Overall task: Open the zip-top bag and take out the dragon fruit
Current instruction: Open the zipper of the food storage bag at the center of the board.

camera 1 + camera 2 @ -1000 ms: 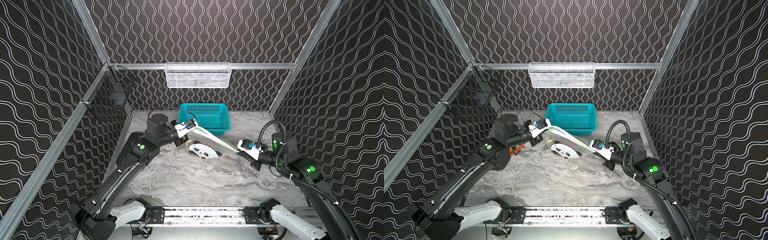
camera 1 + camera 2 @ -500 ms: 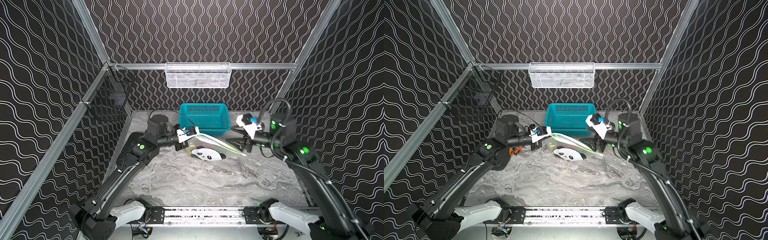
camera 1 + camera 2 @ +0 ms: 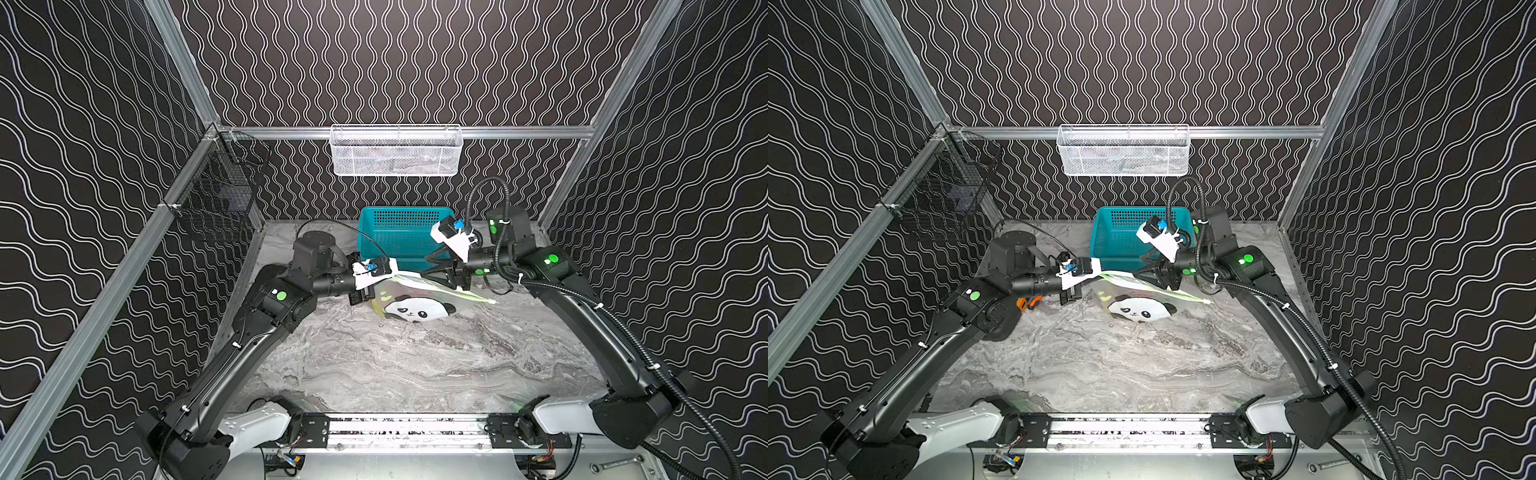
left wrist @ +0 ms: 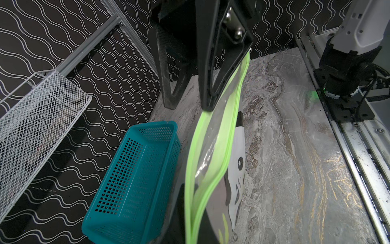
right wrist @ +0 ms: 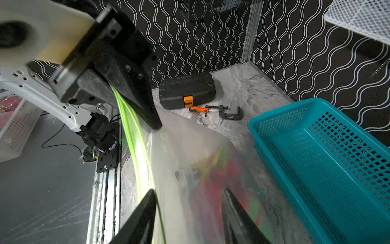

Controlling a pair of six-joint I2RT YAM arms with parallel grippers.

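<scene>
The zip-top bag (image 3: 419, 309) (image 3: 1138, 309) lies on the marble table, panda print facing front, in both top views. My left gripper (image 3: 368, 293) (image 3: 1070, 296) is shut on the left end of its lime-green zip strip (image 4: 213, 147) and holds that end up. My right gripper (image 3: 432, 268) (image 3: 1144, 266) (image 5: 187, 194) hangs open over the bag's back edge, one fingertip (image 5: 147, 202) beside the strip. Dragon fruit (image 5: 213, 179) shows as a red-green blur through the clear bag wall (image 5: 179, 147). The print hides it in both top views.
A teal perforated basket (image 3: 399, 232) (image 3: 1121, 232) (image 5: 327, 158) stands right behind the bag. A black tool case (image 5: 186, 89), an orange-handled screwdriver (image 5: 198, 109) and a C-clamp (image 5: 230, 114) lie at the back left. A white mesh basket (image 3: 395, 151) hangs on the back rail, a black wire basket (image 3: 216, 203) on the left wall.
My right gripper let go of the strip's right end, opened, and swung up and left to the bag's back edge. That end of the bag dropped to the table. My left gripper sank slightly.
</scene>
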